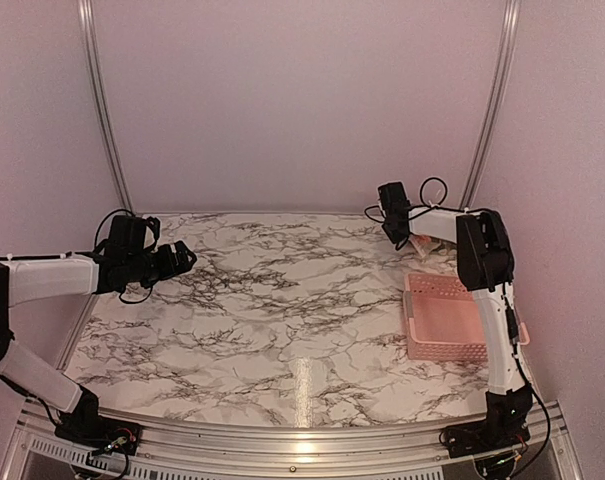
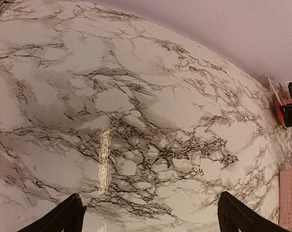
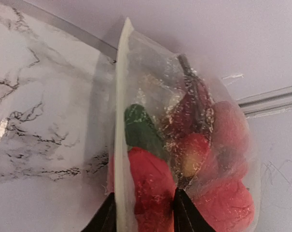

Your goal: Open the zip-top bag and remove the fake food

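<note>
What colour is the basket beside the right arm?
Pink, with slotted walls. The basket shows best in the top external view.

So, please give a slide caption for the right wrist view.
Right tool closes on the zip-top bag near its edge strip, fake food inside.

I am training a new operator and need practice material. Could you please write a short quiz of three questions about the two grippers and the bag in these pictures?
1. True or false: the left gripper hovers open over the table, holding nothing.
2. Where is the fake food? A: loose on the table. B: inside the zip-top bag. C: in the left gripper.
3. Short answer: which gripper is closing on the bag?
Key: 1 true; 2 B; 3 the right gripper.
</note>
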Action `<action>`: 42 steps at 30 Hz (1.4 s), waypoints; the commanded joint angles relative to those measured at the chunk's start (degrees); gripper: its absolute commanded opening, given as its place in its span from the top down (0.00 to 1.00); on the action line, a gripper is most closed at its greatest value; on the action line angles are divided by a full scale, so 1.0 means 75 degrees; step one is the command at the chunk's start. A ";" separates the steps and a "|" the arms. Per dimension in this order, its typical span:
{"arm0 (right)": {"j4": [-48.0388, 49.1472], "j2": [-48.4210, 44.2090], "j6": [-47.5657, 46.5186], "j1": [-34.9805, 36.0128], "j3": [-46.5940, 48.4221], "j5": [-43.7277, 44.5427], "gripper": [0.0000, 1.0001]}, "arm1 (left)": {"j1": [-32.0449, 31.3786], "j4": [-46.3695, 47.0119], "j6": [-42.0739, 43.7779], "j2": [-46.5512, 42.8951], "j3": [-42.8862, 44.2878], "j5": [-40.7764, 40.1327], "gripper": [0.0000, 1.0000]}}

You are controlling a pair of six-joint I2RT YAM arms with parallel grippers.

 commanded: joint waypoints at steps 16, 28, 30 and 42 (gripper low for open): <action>-0.0190 -0.0381 -0.0059 0.0562 0.0662 -0.0600 1.00 | -0.0053 -0.0082 -0.0022 -0.0107 -0.0034 -0.0185 0.01; -0.0427 -0.0792 -0.0273 0.1512 0.1120 -0.1757 1.00 | -0.0054 0.0186 0.0036 -0.0895 -0.0379 -0.0184 0.01; -0.0468 -0.0860 -0.0317 0.1718 0.1190 -0.1940 1.00 | -0.0054 0.0245 0.0036 -0.1125 -0.0469 -0.0194 0.01; -0.0417 -0.1933 -0.0631 0.2839 0.0660 -0.2950 1.00 | -0.0054 0.1466 0.0349 -0.2872 -0.1543 0.0634 0.01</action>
